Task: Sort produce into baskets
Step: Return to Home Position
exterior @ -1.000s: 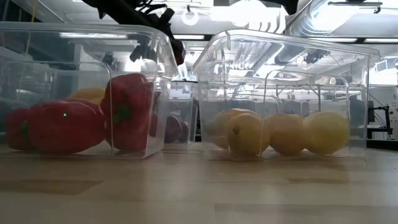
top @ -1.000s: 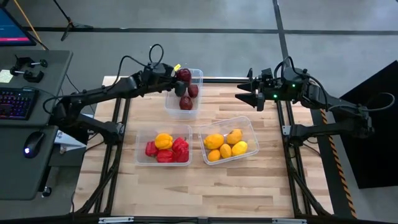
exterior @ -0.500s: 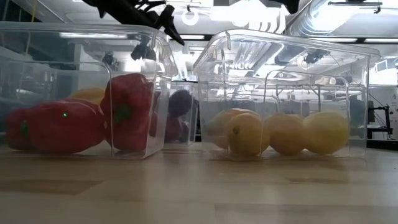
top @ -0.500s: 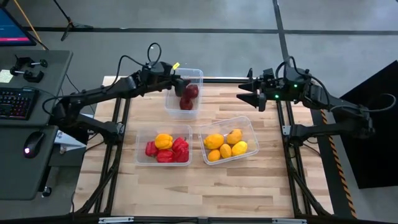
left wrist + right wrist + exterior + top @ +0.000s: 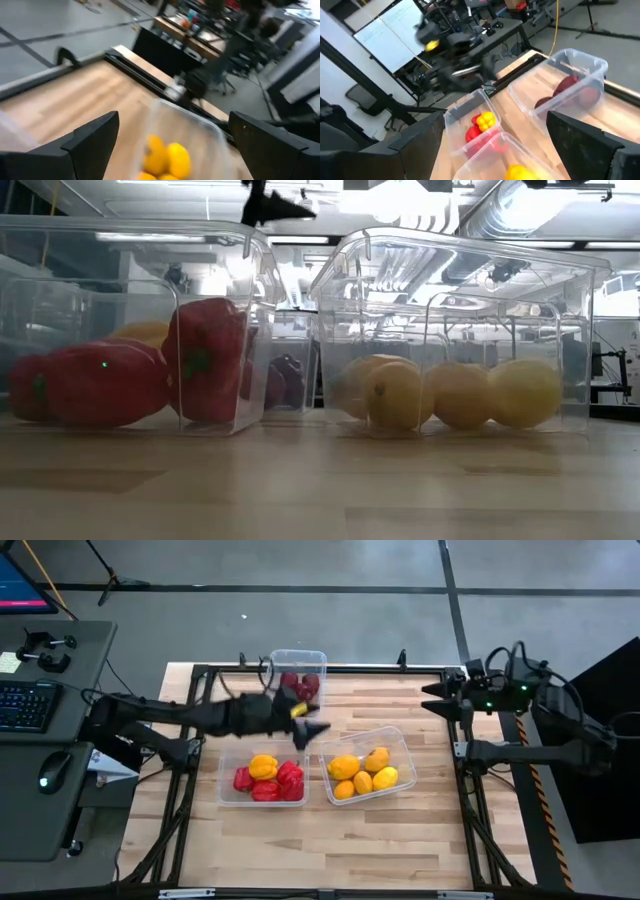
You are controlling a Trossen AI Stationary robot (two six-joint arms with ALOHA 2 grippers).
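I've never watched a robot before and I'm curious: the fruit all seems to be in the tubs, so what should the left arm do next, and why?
Probably draw the left gripper back to its own side. It hangs open and empty over the table, all the produce sits in the three tubs, and the right gripper is drawing back toward the edge.

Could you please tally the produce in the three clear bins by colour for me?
Dark red apples: 3 in view
Red peppers: about 4, packed too tightly to be sure
Yellow pepper: 1
Yellow and orange citrus fruits: 5
Total: about 13
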